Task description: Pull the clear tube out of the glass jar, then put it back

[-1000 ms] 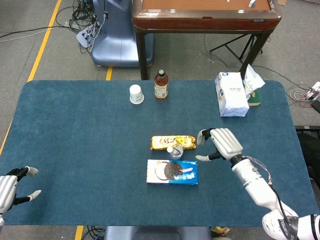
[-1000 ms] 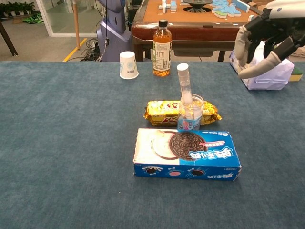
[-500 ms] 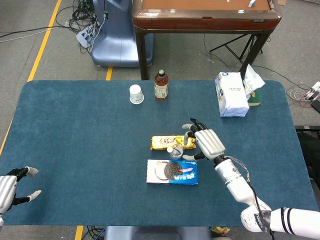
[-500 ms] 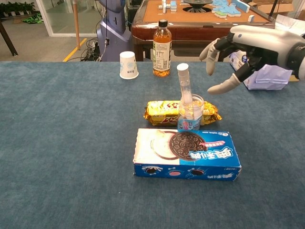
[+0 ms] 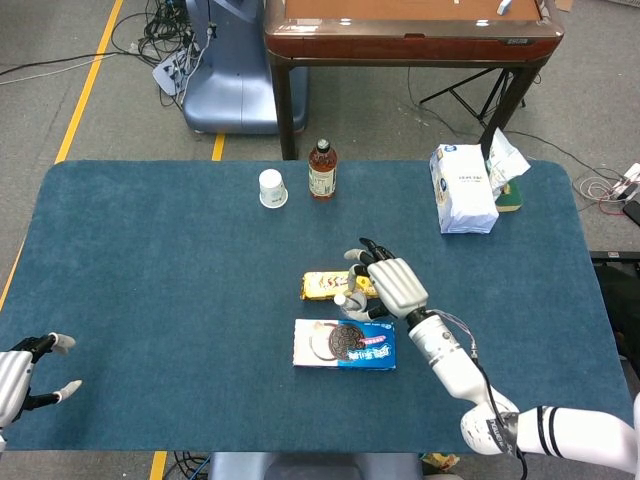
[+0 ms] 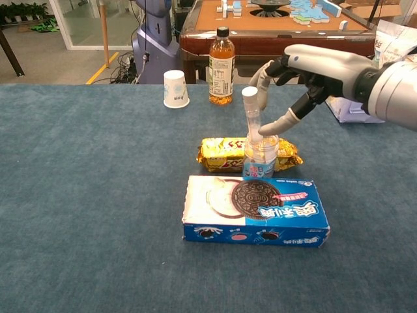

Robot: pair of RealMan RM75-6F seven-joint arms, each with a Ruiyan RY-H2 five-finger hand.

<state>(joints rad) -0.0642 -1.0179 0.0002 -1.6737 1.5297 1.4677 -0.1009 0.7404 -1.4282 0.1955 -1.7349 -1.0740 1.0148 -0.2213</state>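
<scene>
A clear tube (image 6: 251, 117) with a white cap stands upright in a small glass jar (image 6: 260, 156) at the table's middle. From the head view the jar (image 5: 350, 303) is partly hidden by my right hand (image 5: 392, 284). That right hand (image 6: 313, 68) reaches in from the right with its fingers spread. One finger is by the cap and the thumb is by the tube just above the jar's rim. I cannot see a firm grip. My left hand (image 5: 20, 375) hovers above the table's near left corner, holding nothing.
A blue cookie box (image 6: 257, 210) lies just in front of the jar and a yellow snack pack (image 6: 221, 153) just behind it. A tea bottle (image 6: 222, 65) and a paper cup (image 6: 175, 89) stand further back. A white tissue pack (image 5: 462, 188) sits at the far right.
My right hand has moved left across the table from the right side to the tube. Its fingers now bracket the tube's top. The left hand, tube and jar have not moved.
</scene>
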